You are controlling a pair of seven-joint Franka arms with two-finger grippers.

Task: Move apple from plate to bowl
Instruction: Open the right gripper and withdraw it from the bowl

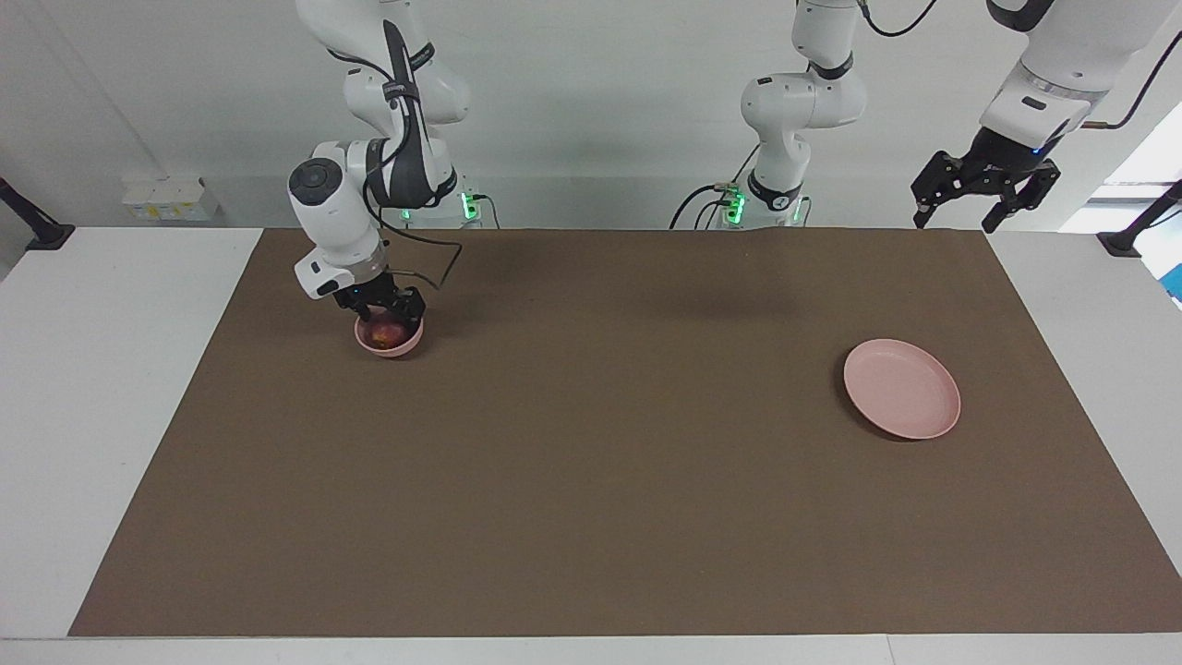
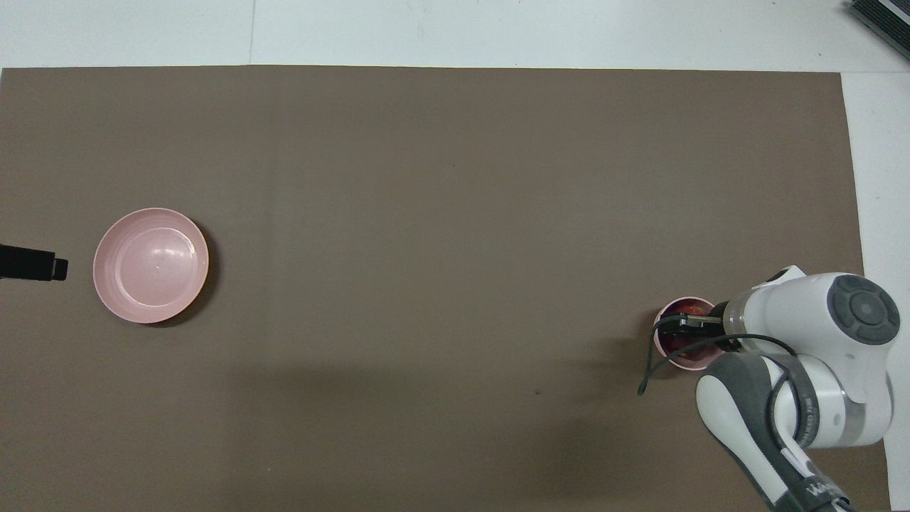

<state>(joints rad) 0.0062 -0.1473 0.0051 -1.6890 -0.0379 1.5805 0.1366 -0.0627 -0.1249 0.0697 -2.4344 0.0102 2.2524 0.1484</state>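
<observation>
Toward the right arm's end of the brown mat [image 1: 591,480], close to the edge by the robots, the facing view shows the right gripper [image 1: 386,314] lowered into the bowl [image 1: 390,344] with the apple [image 1: 386,332] sitting low inside, between its fingers; whether they grip the fruit or have let go I cannot tell. At the other end lies the plate [image 1: 901,401], bare, and the left gripper [image 1: 982,185] waits high above the mat's corner there, fingers spread and holding nothing. From overhead, the right gripper [image 2: 684,326] covers much of the bowl [image 2: 668,352], with a sliver of the apple [image 2: 688,308] showing at the rim farthest from the robots; the plate [image 2: 114,284] lies well apart, near the left gripper's tip [image 2: 50,267]. The likely trouble is the withdrawal — a finger catching the light, deep-walled bowl could tip or drag it, and the smooth round apple could roll out. Bowl and plate look like hard glossy pink plastic; the mat looks flat and dull.
</observation>
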